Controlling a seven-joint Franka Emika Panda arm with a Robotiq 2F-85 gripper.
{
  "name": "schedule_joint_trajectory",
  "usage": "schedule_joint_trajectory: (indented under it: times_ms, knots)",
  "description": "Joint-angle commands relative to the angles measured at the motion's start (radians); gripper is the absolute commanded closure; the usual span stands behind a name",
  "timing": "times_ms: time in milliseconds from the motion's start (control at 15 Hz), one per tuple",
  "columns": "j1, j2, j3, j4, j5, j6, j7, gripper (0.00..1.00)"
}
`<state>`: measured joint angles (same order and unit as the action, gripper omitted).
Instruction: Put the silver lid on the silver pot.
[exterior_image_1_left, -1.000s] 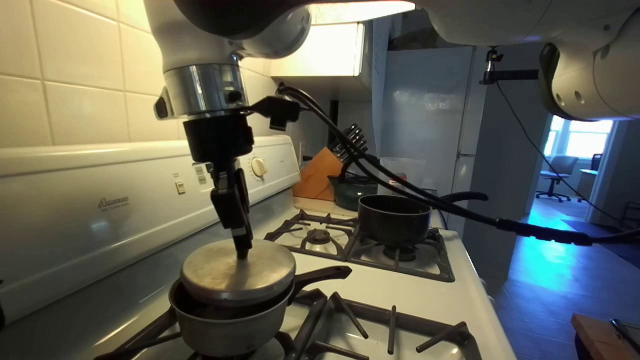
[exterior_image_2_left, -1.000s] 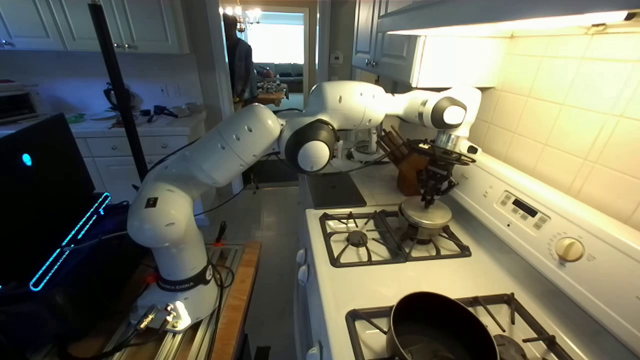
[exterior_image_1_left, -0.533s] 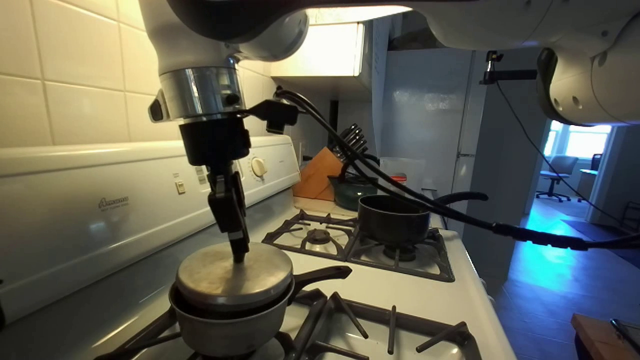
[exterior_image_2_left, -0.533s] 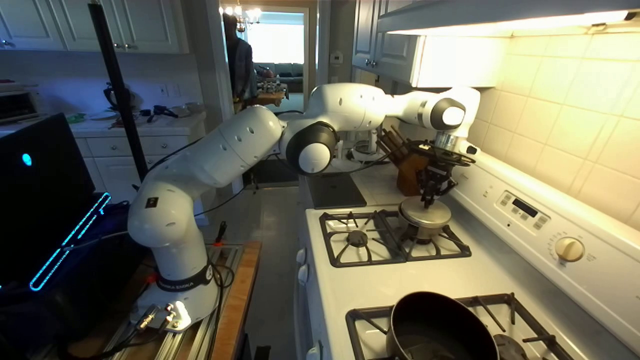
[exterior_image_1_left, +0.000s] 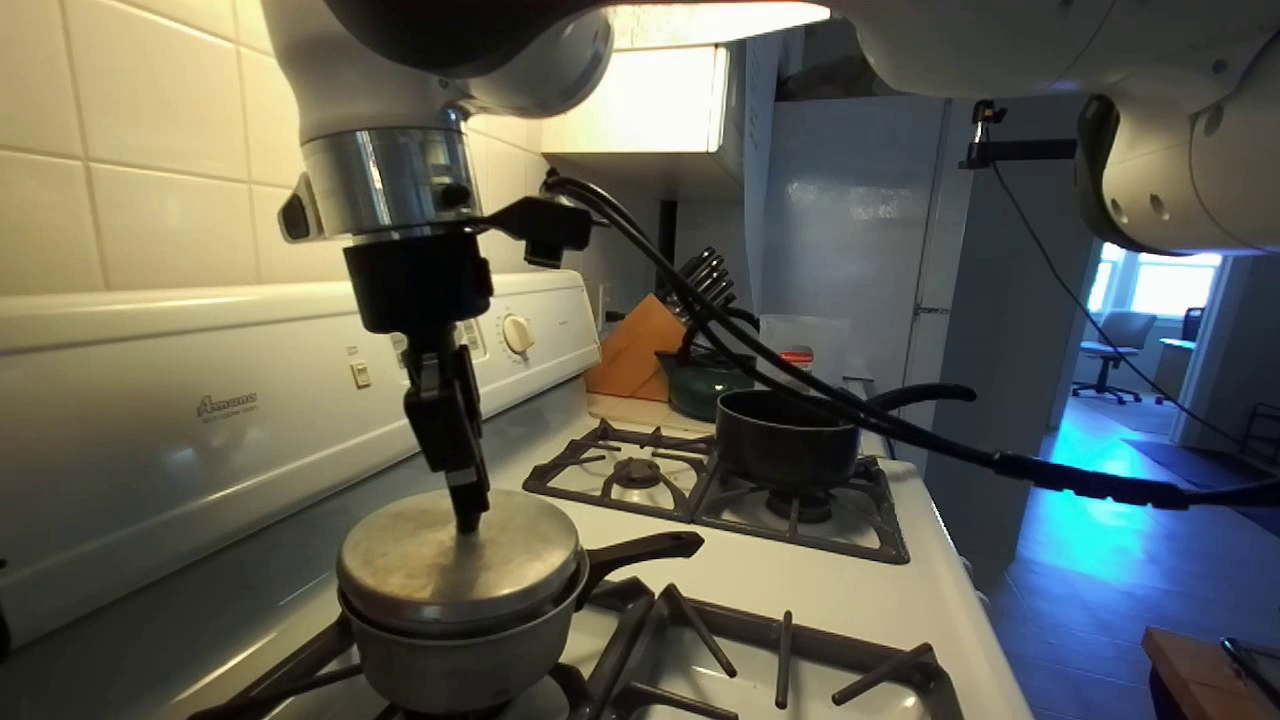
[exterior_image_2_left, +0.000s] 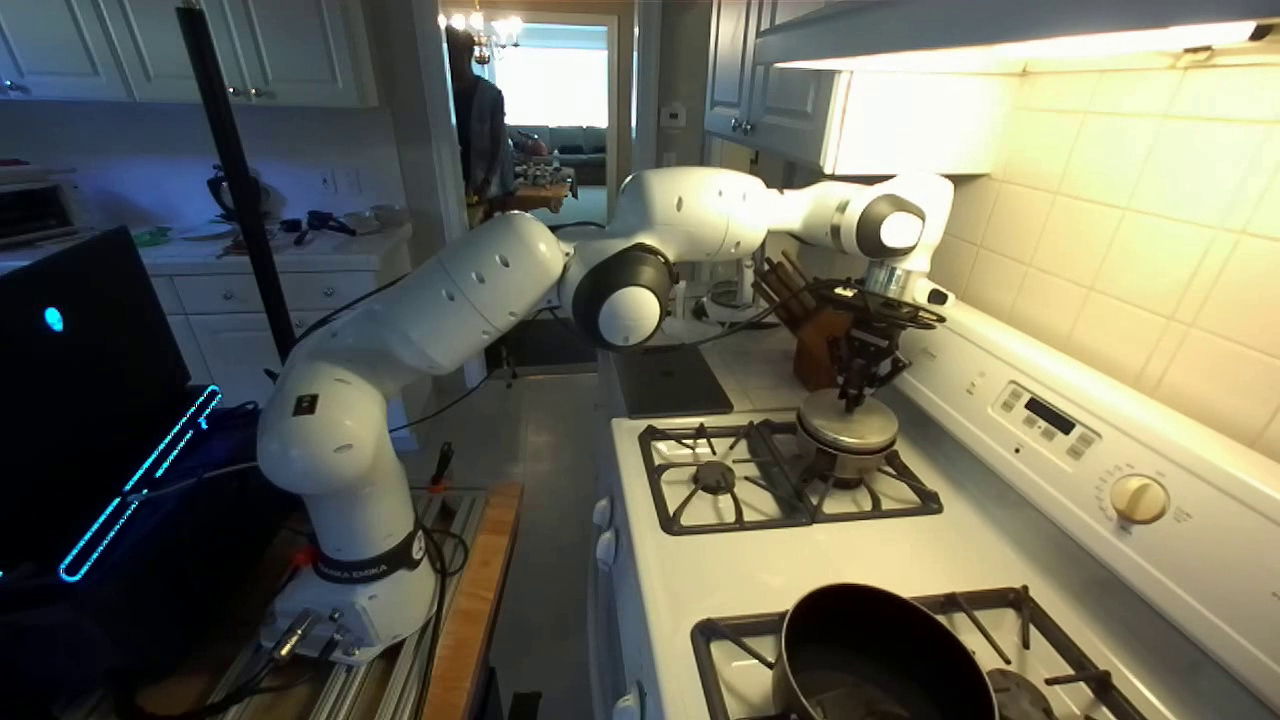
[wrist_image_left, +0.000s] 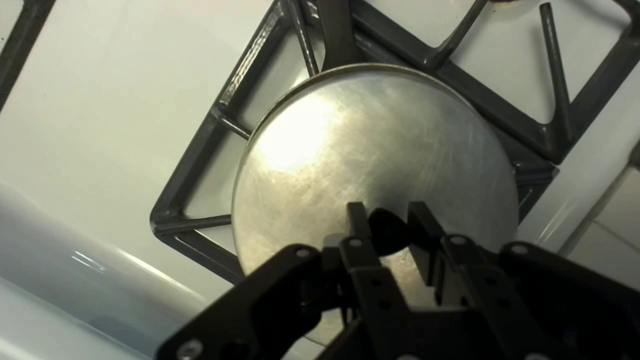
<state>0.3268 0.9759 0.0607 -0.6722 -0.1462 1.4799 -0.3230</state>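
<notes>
The silver lid (exterior_image_1_left: 400, 570) is level, just above the silver pot (exterior_image_1_left: 450, 672) on a rear burner. In an exterior view the lid sits slightly to the left, with a dark gap under its right side; I cannot tell if it touches the rim. The lid also shows in an exterior view (exterior_image_2_left: 832, 422) and the wrist view (wrist_image_left: 320, 195), where it hides the pot's inside. My gripper (exterior_image_1_left: 468, 522) points down and is shut on the lid's dark knob (wrist_image_left: 386, 232). The pot's dark handle (wrist_image_left: 337, 30) extends from the rim.
A black pot (exterior_image_1_left: 787, 445) with a long handle stands on a burner at the other end of the stove; it also shows in an exterior view (exterior_image_2_left: 870, 660). A knife block (exterior_image_1_left: 640, 345) and a green kettle (exterior_image_1_left: 705, 382) stand beyond. The stove's back panel (exterior_image_1_left: 200, 420) rises beside the gripper.
In an exterior view the gripper and lid have moved left and slightly down over the pot, and the gap at the lid's left has narrowed. The pot has not moved.
</notes>
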Motion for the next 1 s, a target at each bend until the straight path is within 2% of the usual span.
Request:
schedule_joint_trajectory:
  times_ms: [0, 200, 267, 333, 400, 533, 867, 933]
  knots:
    - [0.005, 0.040, -0.008, 0.062, -0.013, -0.017, -0.022, 0.94]
    - [0.006, 0.044, -0.013, 0.063, -0.014, -0.016, -0.023, 0.94]
    - [0.006, 0.044, -0.014, 0.062, -0.014, -0.006, -0.020, 0.81]
    - [0.007, 0.043, -0.014, 0.061, -0.016, -0.001, -0.024, 0.50]
    - [0.008, 0.041, -0.014, 0.060, -0.015, -0.004, -0.020, 0.48]
    - [0.011, 0.035, -0.015, 0.057, -0.013, -0.012, -0.010, 0.37]
    - [0.014, 0.012, -0.012, 0.050, 0.000, -0.081, 0.017, 0.00]
    - [0.011, 0.009, -0.011, 0.050, 0.005, -0.097, 0.023, 0.00]
